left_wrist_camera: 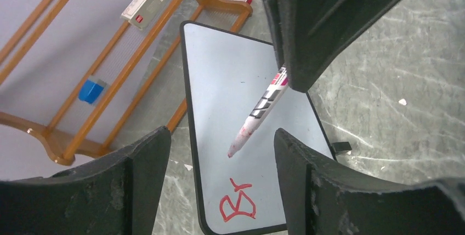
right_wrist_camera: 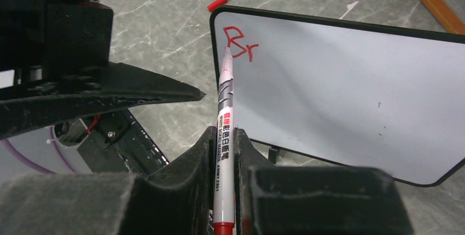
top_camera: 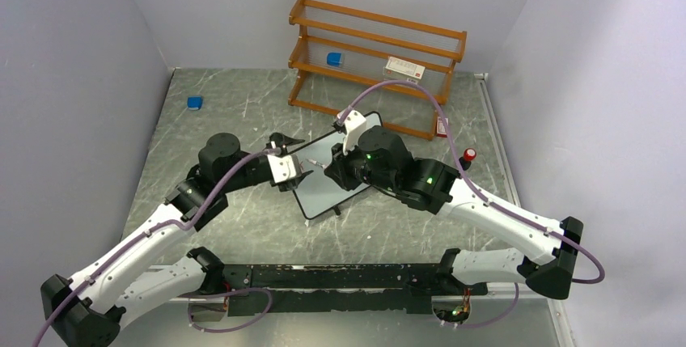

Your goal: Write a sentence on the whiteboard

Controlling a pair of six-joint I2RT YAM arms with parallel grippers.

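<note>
The whiteboard (top_camera: 322,185) lies on the table between the two arms, black-framed, with red letters "Br" (right_wrist_camera: 239,41) near one corner. My right gripper (right_wrist_camera: 224,131) is shut on a white whiteboard marker (right_wrist_camera: 225,103) with a red end. Its tip hovers at the board's edge just beside the letters. In the left wrist view the marker (left_wrist_camera: 262,109) points down over the whiteboard (left_wrist_camera: 225,76), its tip short of the letters (left_wrist_camera: 238,202). My left gripper (left_wrist_camera: 221,133) stands open above the board's lettered end with the marker's tip between its fingertips. From above it sits at the board's left edge (top_camera: 301,171).
A wooden shelf (top_camera: 376,40) stands behind the board, holding a blue block (top_camera: 334,59) and a white box (top_camera: 404,67). Another blue block (top_camera: 195,103) lies at the far left. A small red cap (right_wrist_camera: 217,3) lies off the board's corner. A red-topped item (top_camera: 468,154) stands to the right.
</note>
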